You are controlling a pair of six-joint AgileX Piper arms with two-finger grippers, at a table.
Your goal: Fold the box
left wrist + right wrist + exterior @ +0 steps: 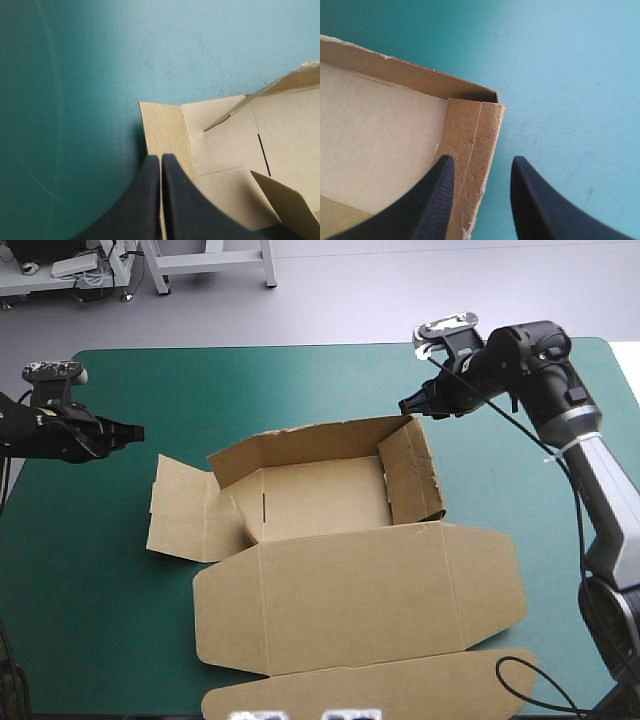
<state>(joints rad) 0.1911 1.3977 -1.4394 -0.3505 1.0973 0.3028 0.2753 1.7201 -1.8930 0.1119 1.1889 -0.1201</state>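
Left gripper (161, 159) is pressed together, the brown cardboard box's (330, 495) flat side flap (162, 130) just ahead; right gripper (482, 162) stands spread, raised wall corner (470, 132) beyond its fingertips.

There is one brown cardboard box (340, 560) on one teal-green covered tabletop (90, 620). There are two robot arms, so two end effectors: the left end effector (135, 430) and the right end effector (405, 405). Each has two curved black fingers (145, 205), four in all. The box has one big lid (380, 610) lying flat on the near side and one flap (180, 510) lying flat on the left. Two walls stand up, the far wall (300, 445) and the right wall (415, 475).
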